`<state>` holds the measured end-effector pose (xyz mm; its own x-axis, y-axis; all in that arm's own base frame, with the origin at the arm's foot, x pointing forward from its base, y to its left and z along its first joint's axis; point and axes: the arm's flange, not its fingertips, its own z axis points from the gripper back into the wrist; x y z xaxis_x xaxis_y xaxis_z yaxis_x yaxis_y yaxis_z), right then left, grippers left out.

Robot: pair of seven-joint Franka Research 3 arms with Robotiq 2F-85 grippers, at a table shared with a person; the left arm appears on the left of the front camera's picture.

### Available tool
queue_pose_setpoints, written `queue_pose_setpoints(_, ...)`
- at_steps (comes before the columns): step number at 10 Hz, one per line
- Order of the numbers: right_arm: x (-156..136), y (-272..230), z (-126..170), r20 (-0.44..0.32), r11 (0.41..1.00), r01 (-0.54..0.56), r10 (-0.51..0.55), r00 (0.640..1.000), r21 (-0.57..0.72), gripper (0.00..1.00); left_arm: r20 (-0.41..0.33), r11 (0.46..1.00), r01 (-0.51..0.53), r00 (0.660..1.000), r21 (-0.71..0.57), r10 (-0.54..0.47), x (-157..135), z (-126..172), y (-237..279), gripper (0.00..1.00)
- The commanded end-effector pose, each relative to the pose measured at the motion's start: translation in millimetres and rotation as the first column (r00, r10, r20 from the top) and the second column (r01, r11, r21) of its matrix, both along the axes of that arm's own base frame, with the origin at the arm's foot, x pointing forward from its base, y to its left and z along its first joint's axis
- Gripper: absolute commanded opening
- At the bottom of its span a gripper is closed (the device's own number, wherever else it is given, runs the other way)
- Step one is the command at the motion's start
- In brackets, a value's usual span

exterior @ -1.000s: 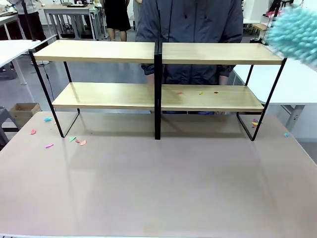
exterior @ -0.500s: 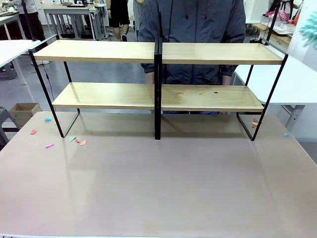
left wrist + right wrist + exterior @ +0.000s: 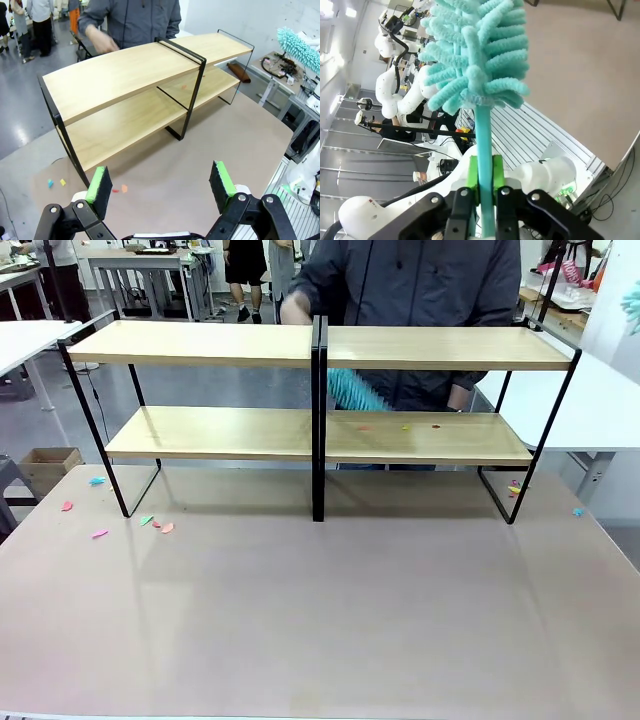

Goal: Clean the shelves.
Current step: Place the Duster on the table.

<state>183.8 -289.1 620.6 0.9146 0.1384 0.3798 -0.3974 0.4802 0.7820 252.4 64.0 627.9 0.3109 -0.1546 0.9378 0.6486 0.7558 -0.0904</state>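
The shelves (image 3: 200,343) stand at the far side of the beige table (image 3: 320,610), light boards in a black frame with a central divider (image 3: 318,420); they also fill the left wrist view (image 3: 135,70). Three small scraps (image 3: 405,426) lie on the lower right board. A blurred teal duster (image 3: 352,390) shows between the boards just right of the divider, in front of the person (image 3: 420,280). My left gripper (image 3: 160,182) hangs open above the table. My right gripper (image 3: 483,170) is shut on the handle of a teal fluffy duster (image 3: 475,55), whose tip shows at the front view's right edge (image 3: 632,305).
Coloured paper scraps lie on the table by the rack's left leg (image 3: 157,525) and right leg (image 3: 515,487). The person's blurred hand (image 3: 293,308) is above the top board. White tables (image 3: 25,338) flank the scene, and a cardboard box (image 3: 45,465) sits on the floor at left.
My right arm's duster has swung from the upper right almost out of the front view. A teal duster has appeared between the boards near the divider, and the person's hand has risen.
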Motion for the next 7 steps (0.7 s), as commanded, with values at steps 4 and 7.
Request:
queue_pose_setpoints(4, 0.5, 0.0, 2.5, 0.008, 1.000, -0.002, 0.002, 1.000, -0.003, 0.13, -0.007, 1.000, -0.017, 1.000, 0.006, 0.017, -2.4, -5.7, -3.2, 1.00)
queue_pose_setpoints(7, 0.5, 0.0, 2.5, 0.008, 1.000, -0.002, 0.002, 1.000, -0.003, 0.13, -0.007, 1.000, -0.017, 1.000, 0.006, 0.017, -2.4, -5.7, -3.2, 1.00)
